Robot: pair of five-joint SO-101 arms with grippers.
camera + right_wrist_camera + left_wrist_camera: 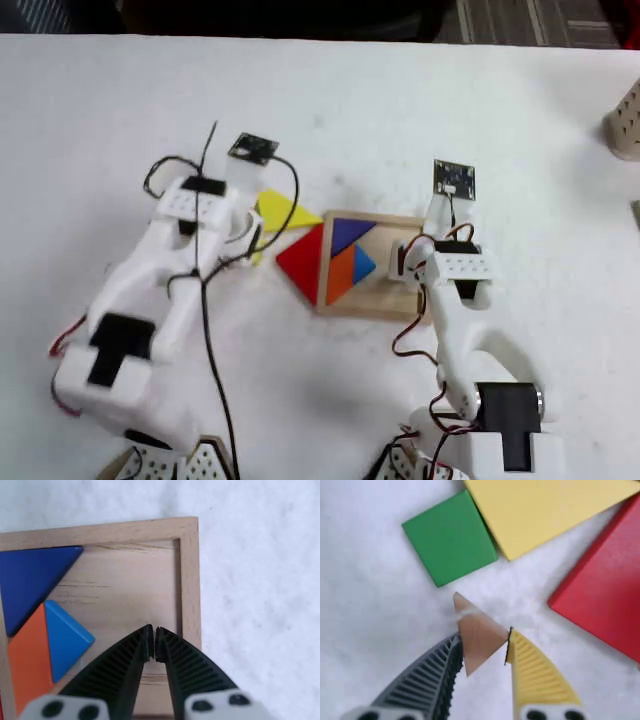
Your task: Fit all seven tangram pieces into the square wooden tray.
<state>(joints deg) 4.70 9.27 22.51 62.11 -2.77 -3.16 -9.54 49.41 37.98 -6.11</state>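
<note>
Two arms stand at the desk (320,120), one on the left and one on the right. On the left, the left gripper (484,637) pinches a tan triangle (477,640) between its grey and yellow fingers, just beside a green square (450,537). Next to the square lies a yellow triangle (545,510), and to the right of that a red triangle (302,262) meets the left edge of the tray (190,580); whether it sits on the rim I cannot tell. Inside the tray's left half, a dark blue triangle (35,580), an orange piece (30,660) and a light blue triangle (65,640) lie packed together. Over the bare right half, near the right wall, the right gripper (151,640) hangs with its black fingers pressed together, holding nothing.
</note>
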